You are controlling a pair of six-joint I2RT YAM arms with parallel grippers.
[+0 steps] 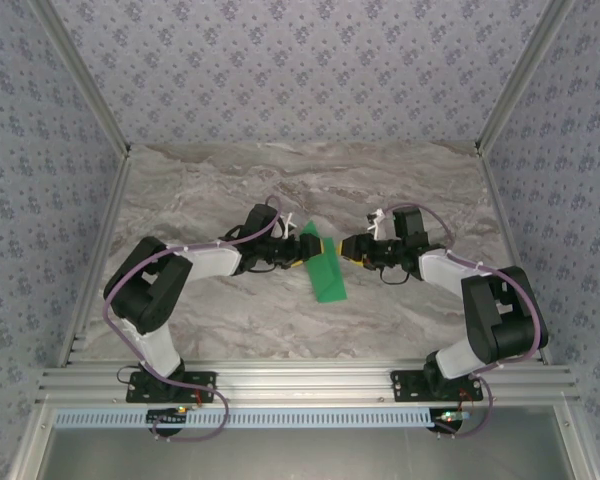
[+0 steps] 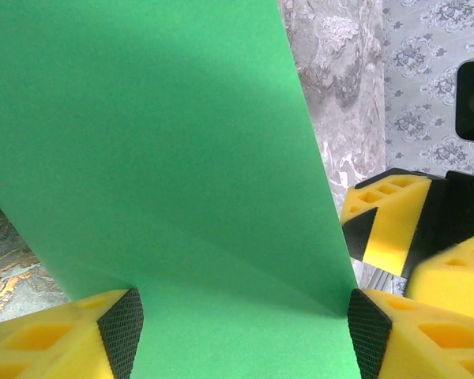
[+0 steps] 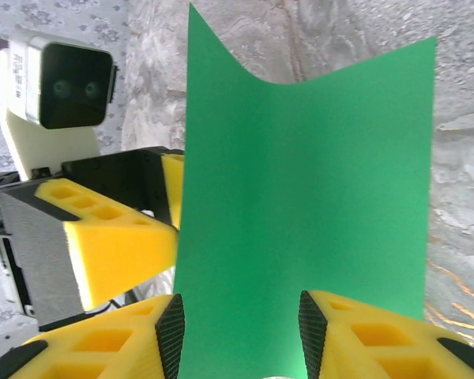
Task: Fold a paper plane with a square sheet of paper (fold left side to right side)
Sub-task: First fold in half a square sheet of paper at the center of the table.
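Observation:
The square sheet of paper point(image 1: 327, 268) is bright green and lies mid-table, bent, with its far part lifted between the two grippers. My left gripper point(image 1: 308, 245) reaches in from the left. In the left wrist view its jaws stand wide apart point(image 2: 245, 328), with the green sheet point(image 2: 166, 158) spanning the gap and a soft crease running across it. My right gripper point(image 1: 346, 248) faces it from the right. Its jaws are open point(image 3: 241, 324), and the curved sheet point(image 3: 308, 174) rises between the fingers. The paper plane is out of view.
The marble-patterned table point(image 1: 230, 190) is fenced by aluminium rails point(image 1: 300, 385) at the front and sides, with patterned walls behind. The two grippers are close together, the right one's yellow finger point(image 2: 387, 225) showing just beside the left one's.

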